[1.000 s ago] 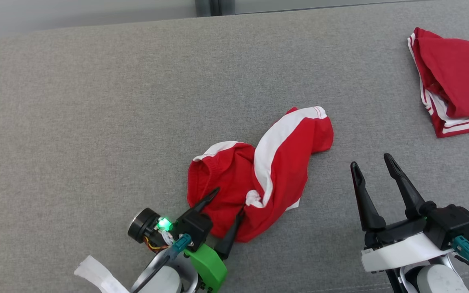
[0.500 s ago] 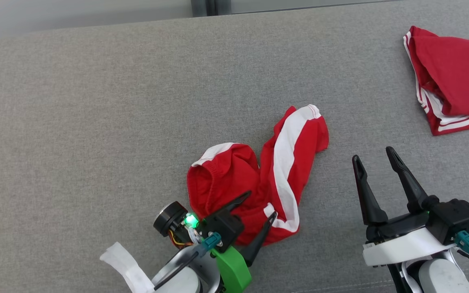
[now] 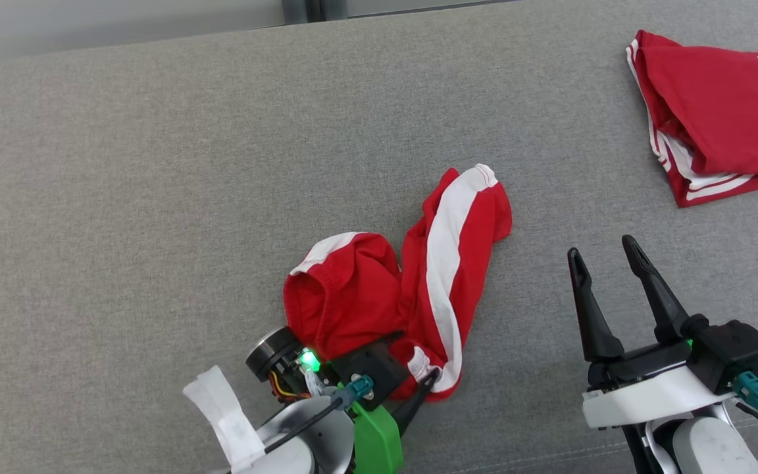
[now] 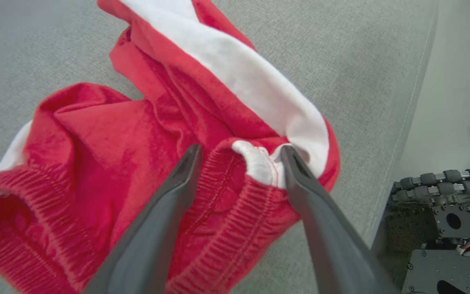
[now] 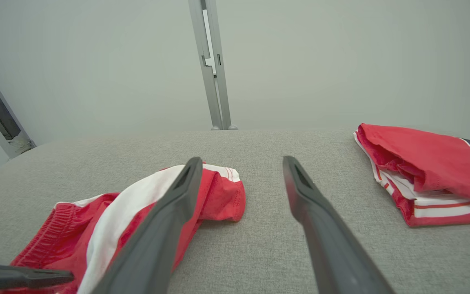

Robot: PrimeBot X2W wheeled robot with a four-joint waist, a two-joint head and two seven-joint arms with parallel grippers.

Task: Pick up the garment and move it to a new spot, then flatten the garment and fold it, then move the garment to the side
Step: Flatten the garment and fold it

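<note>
Straddling ribbed waistband (image 4: 218,212) of crumpled red shorts with white side stripe (image 3: 353,303), left hand (image 3: 416,354) is spread wide, not clamped; right hand (image 3: 601,247) gapes empty over grey fabric tabletop (image 3: 155,164).

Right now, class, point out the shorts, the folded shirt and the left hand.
shorts (image 3: 443,245): head view, on the white side stripe.
shirt (image 3: 714,112): head view, on the red top layer.
left hand (image 4: 241,149): left wrist view, midway between its fingertips.

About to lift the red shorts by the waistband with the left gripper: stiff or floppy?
Probably floppy: the shorts lie crumpled in soft folds, so the far leg will likely dangle. The ribbed waistband inside the open left gripper looks thick and textured, so it seems unlikely to slip.
</note>
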